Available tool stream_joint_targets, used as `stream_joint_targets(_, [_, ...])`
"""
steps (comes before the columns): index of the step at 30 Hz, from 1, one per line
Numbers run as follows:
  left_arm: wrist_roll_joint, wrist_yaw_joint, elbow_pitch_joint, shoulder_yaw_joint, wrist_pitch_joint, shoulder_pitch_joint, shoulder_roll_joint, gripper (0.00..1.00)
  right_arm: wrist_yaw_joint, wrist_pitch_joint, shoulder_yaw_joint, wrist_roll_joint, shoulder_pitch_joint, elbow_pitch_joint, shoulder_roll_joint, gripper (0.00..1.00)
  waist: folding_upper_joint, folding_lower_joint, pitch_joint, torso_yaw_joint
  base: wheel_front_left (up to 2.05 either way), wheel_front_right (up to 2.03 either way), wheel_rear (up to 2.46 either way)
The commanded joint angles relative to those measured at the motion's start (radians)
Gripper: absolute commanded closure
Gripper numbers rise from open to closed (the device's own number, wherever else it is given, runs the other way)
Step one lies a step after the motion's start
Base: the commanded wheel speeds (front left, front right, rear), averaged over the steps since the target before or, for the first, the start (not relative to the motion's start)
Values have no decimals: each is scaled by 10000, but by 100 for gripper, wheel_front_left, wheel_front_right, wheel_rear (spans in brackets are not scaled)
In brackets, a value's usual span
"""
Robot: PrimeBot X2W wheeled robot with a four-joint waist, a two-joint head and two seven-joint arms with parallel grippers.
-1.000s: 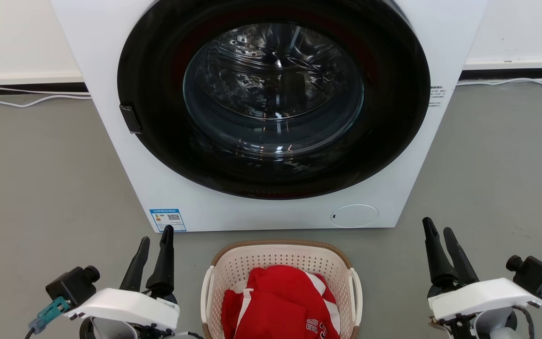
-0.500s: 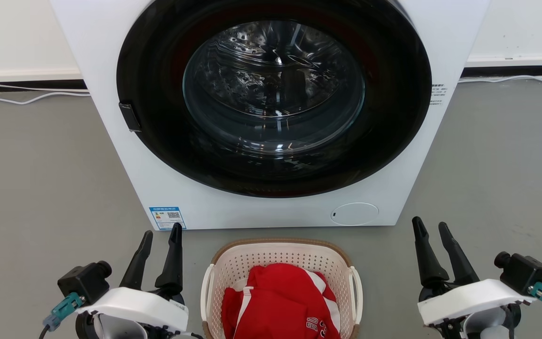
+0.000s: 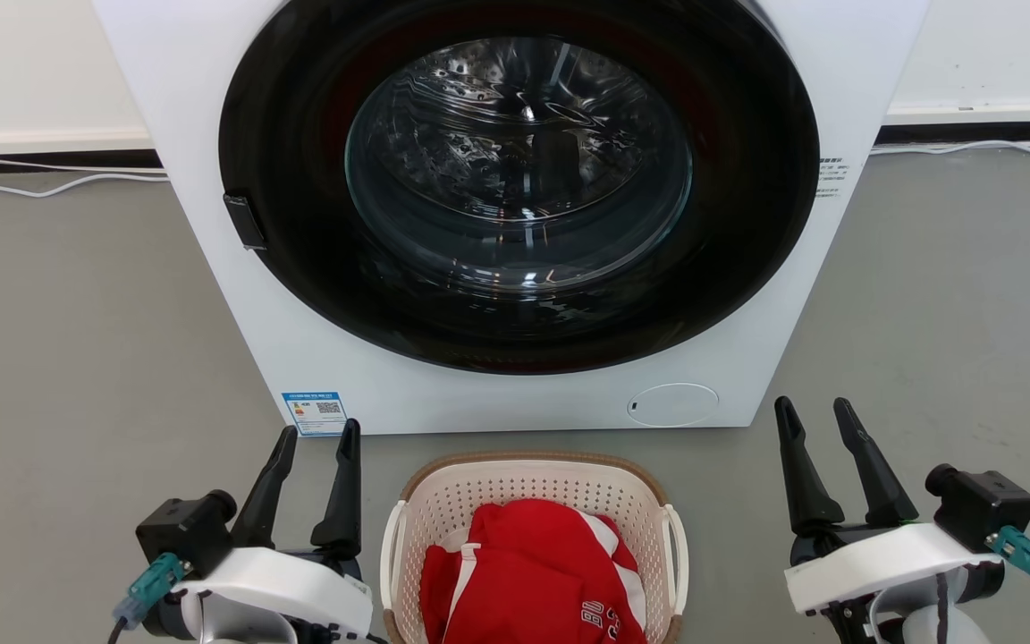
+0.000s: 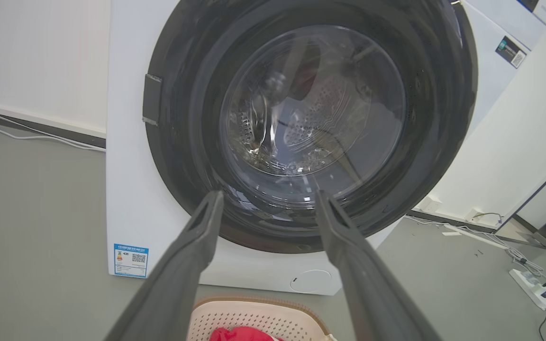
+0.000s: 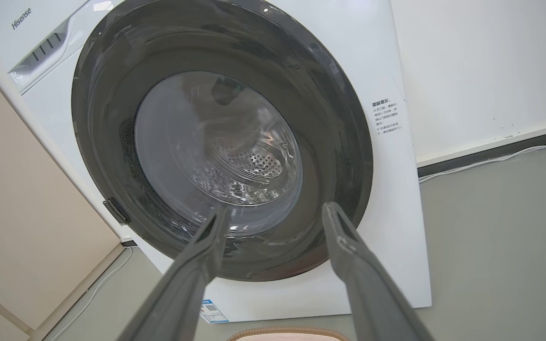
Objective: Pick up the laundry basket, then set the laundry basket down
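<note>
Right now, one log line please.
phase: pre-grasp | left gripper: open, left of basket | right gripper: open, right of basket | basket: on floor, untouched

Laundry basket [image 3: 533, 461] on grey floor [image 3: 59, 358], near centre, red garment [image 3: 533, 572] inside, just in front of white washing machine [image 3: 497, 407] with dark round door [image 3: 519, 161]. Left hand [image 3: 320, 431] near-left of basket, right hand [image 3: 812, 407] further off near-right. Both have fingers spread, point far, hold nothing and are clear of the basket.
</note>
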Motion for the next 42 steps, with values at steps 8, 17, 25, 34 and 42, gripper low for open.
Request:
stream_joint_targets(8, [1148, 120, -407, 62, -398, -494, 107, 0, 66, -401, 218, -1266, -438, -241, -9, 0, 0, 0, 8, -10, 0, 0, 0])
stream_joint_targets(17, [2033, 182, -508, -50, -633, -497, 119, 0, 71, -636, 340, -2140, -454, -307, 11, 0, 0, 0, -12, -28, 0, 0, 0])
stream_joint_targets(25, [2449, 224, -516, -105, -749, -514, 125, 0, 73, -753, 396, -2560, -484, -311, 26, 0, 0, 0, 7, -46, 0, 0, 0])
stream_joint_targets(34, [2420, 235, -461, -111, -749, -526, 125, 0, 73, -753, 347, -2506, -461, -257, 54, 0, 0, 0, 11, -54, 0, 0, 0])
stream_joint_targets(42, [2370, 243, -413, -90, -749, -516, 125, 0, 73, -753, 304, -2421, -479, -216, 68, 0, 0, 0, -7, -94, 0, 0, 0])
